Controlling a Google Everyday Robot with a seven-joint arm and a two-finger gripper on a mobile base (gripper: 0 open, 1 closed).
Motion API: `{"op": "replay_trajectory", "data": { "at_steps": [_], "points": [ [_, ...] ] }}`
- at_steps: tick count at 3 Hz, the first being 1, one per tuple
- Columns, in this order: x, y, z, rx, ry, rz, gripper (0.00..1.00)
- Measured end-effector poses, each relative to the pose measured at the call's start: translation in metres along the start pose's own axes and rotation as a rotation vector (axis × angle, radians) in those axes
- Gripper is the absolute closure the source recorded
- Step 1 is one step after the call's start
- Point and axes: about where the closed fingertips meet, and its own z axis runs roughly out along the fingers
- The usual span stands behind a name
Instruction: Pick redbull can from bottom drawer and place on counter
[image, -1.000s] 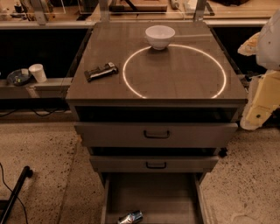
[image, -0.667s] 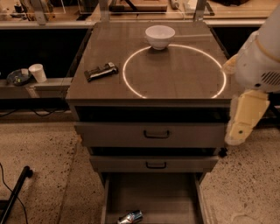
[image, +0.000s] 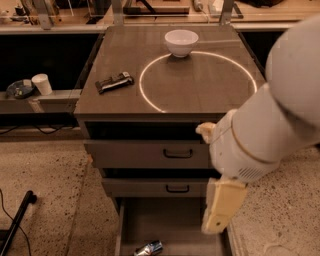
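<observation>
While my end effector (image: 220, 214), spread fully open, hangs beside the bottom drawer (image: 172, 224), its redbull can (image: 149, 248) looks light, slick: grip mid-body.

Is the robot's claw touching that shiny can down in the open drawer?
Apart. The camera view shows the gripper at the right of the bottom drawer, with bare drawer floor between it and the redbull can.

- We see a thick, smooth white arm (image: 282, 110), shaped like a tube.
- Its wrist (image: 240, 150) is a white cylinder with a thin seam ring and a small grille.
- The gripper (image: 220, 212) is cream, flat and blocky, at the right edge of the bottom drawer (image: 170, 225).
</observation>
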Motion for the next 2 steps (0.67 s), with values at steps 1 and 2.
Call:
{"op": "replay_trajectory", "data": {
  "at_steps": [1,2],
  "points": [
    [-0.007,0.021,0.036,-0.016,-0.052,0.010,0.00],
    [-0.019,0.022,0.023,0.006,-0.016,-0.052,0.00]
  ]
}}
